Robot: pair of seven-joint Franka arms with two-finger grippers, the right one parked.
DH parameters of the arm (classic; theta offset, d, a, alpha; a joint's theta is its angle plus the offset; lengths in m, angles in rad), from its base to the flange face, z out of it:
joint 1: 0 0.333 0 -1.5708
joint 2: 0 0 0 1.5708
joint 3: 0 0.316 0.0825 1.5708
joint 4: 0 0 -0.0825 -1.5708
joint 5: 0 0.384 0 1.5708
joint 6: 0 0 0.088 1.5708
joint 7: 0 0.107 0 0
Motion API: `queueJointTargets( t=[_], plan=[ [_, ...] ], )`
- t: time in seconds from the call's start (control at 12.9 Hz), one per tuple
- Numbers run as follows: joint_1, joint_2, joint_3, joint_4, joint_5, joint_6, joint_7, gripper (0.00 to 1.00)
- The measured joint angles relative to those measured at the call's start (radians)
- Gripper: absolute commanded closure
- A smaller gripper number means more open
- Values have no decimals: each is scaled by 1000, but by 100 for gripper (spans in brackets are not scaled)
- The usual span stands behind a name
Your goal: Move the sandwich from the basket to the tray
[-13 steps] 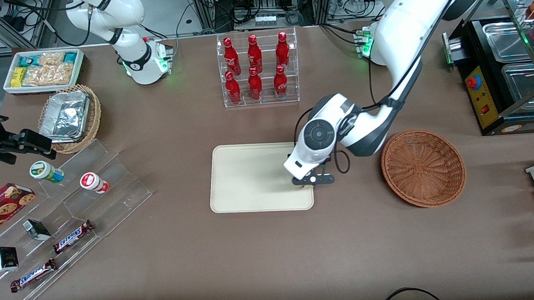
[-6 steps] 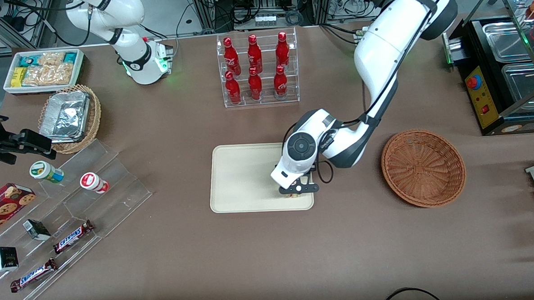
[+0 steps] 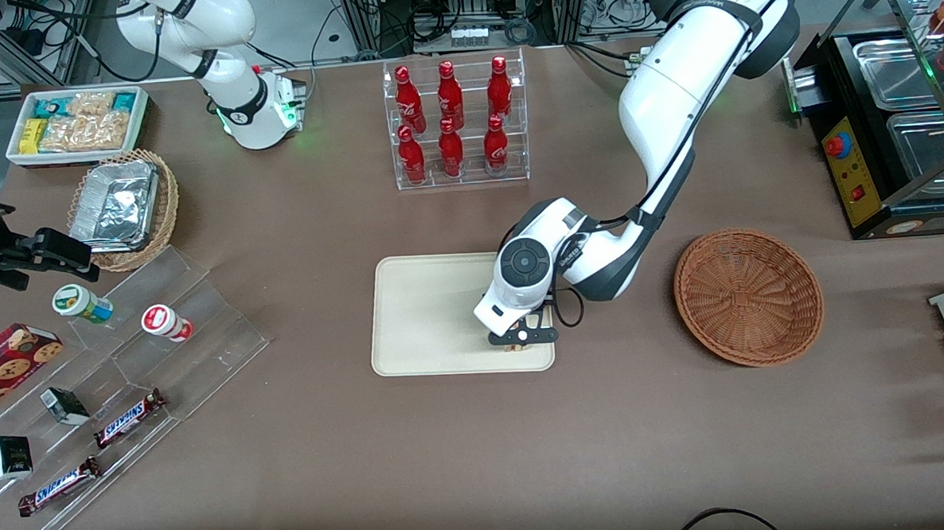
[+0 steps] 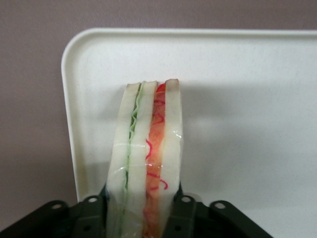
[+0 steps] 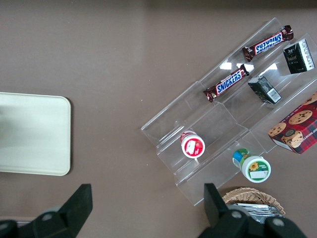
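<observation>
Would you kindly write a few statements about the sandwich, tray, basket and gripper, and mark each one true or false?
1. The gripper is shut on the sandwich. True.
2. The sandwich lies in the wicker basket. False: the basket holds nothing; the sandwich is above the tray.
3. The gripper is over the tray's corner nearest the basket and the front camera. True.
4. The sandwich shows only green filling. False: green and red layers show between the bread slices.
5. The basket stands on the tray. False: it stands on the table beside the tray, toward the working arm's end.
</observation>
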Motion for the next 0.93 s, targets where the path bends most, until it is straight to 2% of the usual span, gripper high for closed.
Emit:
queueJointTargets(
  t=[0.16, 0.31, 0.78, 0.93],
  plan=[
    [7, -24, 10, 22, 1, -14, -3, 0],
    [45, -94, 18, 41, 1, -106, -3, 0],
    [258, -365, 23, -10, -7, -292, 8, 0],
    [336, -416, 24, -17, -22, -350, 93, 0]
  ],
)
